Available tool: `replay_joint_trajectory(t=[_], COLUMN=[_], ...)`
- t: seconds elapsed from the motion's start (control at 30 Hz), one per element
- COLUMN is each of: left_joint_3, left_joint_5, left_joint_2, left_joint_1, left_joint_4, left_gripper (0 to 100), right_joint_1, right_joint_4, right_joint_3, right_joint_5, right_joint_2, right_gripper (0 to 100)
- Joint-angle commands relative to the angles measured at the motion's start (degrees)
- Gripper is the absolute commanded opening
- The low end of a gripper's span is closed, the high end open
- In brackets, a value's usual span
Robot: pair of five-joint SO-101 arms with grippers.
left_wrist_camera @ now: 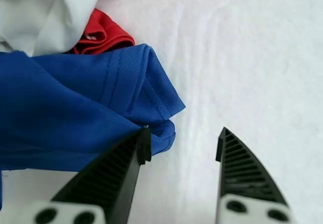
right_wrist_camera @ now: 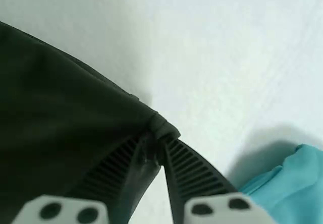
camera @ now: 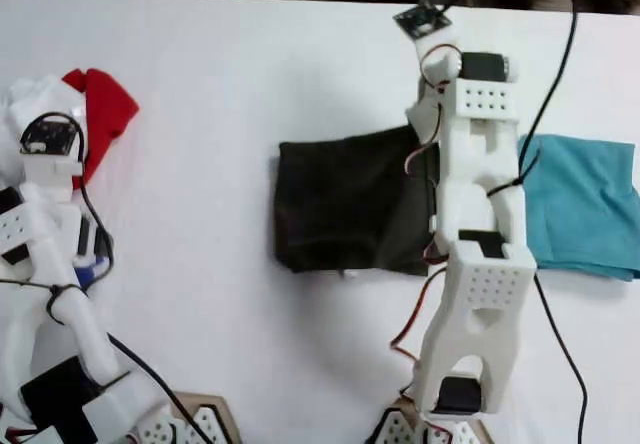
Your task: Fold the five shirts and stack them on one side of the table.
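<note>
Five shirts are the job, and we count all five on the white table (camera: 220,54). A teal shirt (camera: 585,204) lies folded flat at the right side, a black shirt (camera: 340,204) is spread in the middle, and a red shirt (camera: 105,109), a white shirt (camera: 35,99) and a blue shirt (left_wrist_camera: 65,108) are bunched together at the left.

We judge the step in hand to be folding the black shirt. The right gripper (right_wrist_camera: 157,141) is clamped tight on a corner of the shirt's edge on the side nearest the teal shirt, and the cloth is puckered between the fingertips. The rest of the garment lies slack on the table.

The left gripper (left_wrist_camera: 181,143) stands wide and holds nothing. One finger is at the hem of the blue shirt and the other is over bare table.

By our reading only the teal shirt is done, so the task is early. The next move calls for the right arm to lift the pinched corner just enough to free the fabric and carry it across the body of the shirt. It should then lay the corner down square before letting go, so the fold does not drag or twist. The finished fold then belongs on the teal shirt, which we take as the start of the stack
</note>
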Motion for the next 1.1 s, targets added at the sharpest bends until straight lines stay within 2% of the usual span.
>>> replay_joint_trajectory(t=[0.0,0.23,0.4,0.47,0.63,0.77,0.87,1.07], left_joint_3=[-0.3,-0.3,-0.3,-0.3,-0.3,0.0,0.1,0.1], left_joint_5=[-0.2,-0.3,-0.3,-0.3,0.1,1.9,4.2,6.0], left_joint_2=[-3.0,-3.1,-3.0,-3.0,-3.1,-2.9,-3.0,-3.0], left_joint_1=[0.5,0.5,0.5,0.5,1.1,8.7,14.9,17.1], left_joint_4=[-0.6,-0.2,-0.2,-0.2,1.0,5.8,8.8,9.1], left_gripper=[23,23,23,23,23,23,23,23], right_joint_1=[-1.2,-1.5,-1.4,-1.8,-6.8,-12.2,-13.4,-14.3], right_joint_4=[-2.4,-3.4,1.4,3.2,5.2,4.6,3.7,4.4], right_joint_3=[-2.5,-3.5,-11.1,-14.3,-17.9,-17.0,-17.3,-17.3], right_joint_5=[0.0,0.0,0.0,0.0,0.0,0.0,0.1,12.6], right_joint_2=[1.9,4.5,2.1,1.4,1.8,5.5,10.3,18.2], right_gripper=[2.0,3.9,22.6,27.1,24.2,23.1,23.1,23.1])
